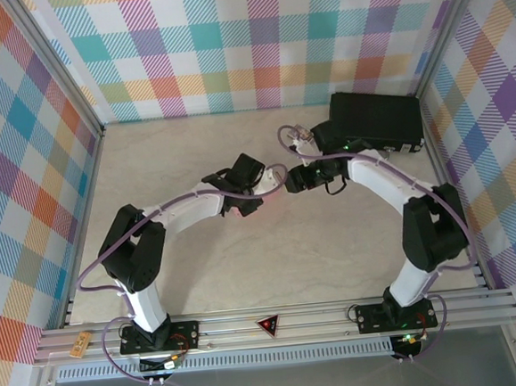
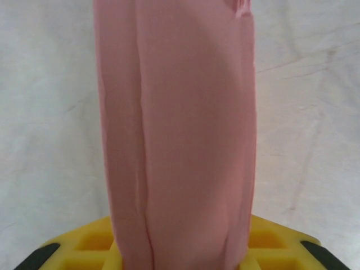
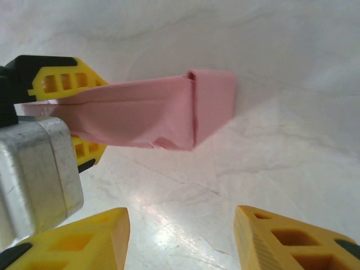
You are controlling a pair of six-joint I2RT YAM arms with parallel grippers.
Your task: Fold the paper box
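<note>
In the middle of the tabletop, seen from overhead, the two arms reach toward each other until their wrists nearly meet. The left one comes in from the lower left and the right one curls in from the lower right.

The left gripper is clenched on the paper box. In the right wrist view its yellow fingers sit one above and one below the salmon-pink cardboard at the left edge of the frame, pressing that end fairly flat. From there the box stretches toward the right, rising slightly, so its long axis runs left to right across that frame. Its free end points right, just past centre. That end is squarer and fuller than the pinched end, with a crisp vertical fold edge and a short side face turned to the camera. A soft shadow lies on the pale surface under it, and I cannot tell whether the tip touches the tabletop or hangs just above it.

In the left wrist view the same box rises from between the yellow pads at the bottom edge straight up the frame and out past the top. Lengthwise creases run along it.

The right gripper is released. Its two yellow fingers stand well apart at the bottom of its own view with bare tabletop between them, facing the box's free end.

A black case lies at the upper right of the overhead frame, near the right arm's forearm. Plaid walls close in the workspace.
</note>
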